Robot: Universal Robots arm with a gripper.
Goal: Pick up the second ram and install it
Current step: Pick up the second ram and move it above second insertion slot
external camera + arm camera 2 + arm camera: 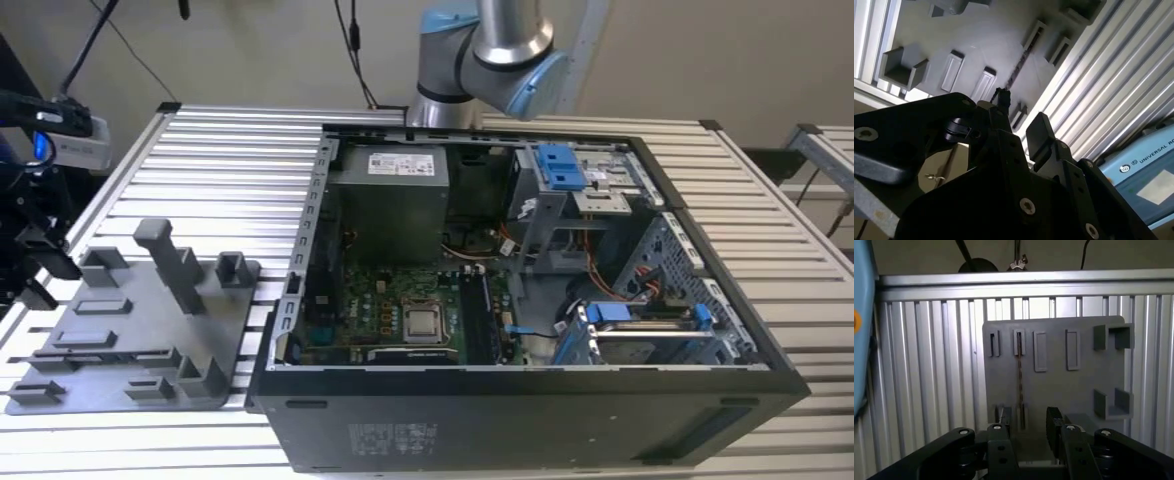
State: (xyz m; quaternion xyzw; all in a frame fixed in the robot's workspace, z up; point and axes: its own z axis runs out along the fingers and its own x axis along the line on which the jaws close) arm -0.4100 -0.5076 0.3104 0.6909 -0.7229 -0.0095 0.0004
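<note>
The second ram is a thin dark stick standing on edge in a slot of the grey holder plate. In the second wrist view the ram appears as a narrow dark line on the holder plate. My gripper hangs above the near end of the plate, open, with nothing between its fingers. The stick lines up roughly with the gap between them. In the second wrist view the gripper also stands open. The holder plate lies at the exterior view's left.
An open computer case fills the exterior view's middle and right, with the motherboard, a silver processor and blue drive brackets inside. Upright grey blocks rise from the holder. All rests on a ribbed aluminium table.
</note>
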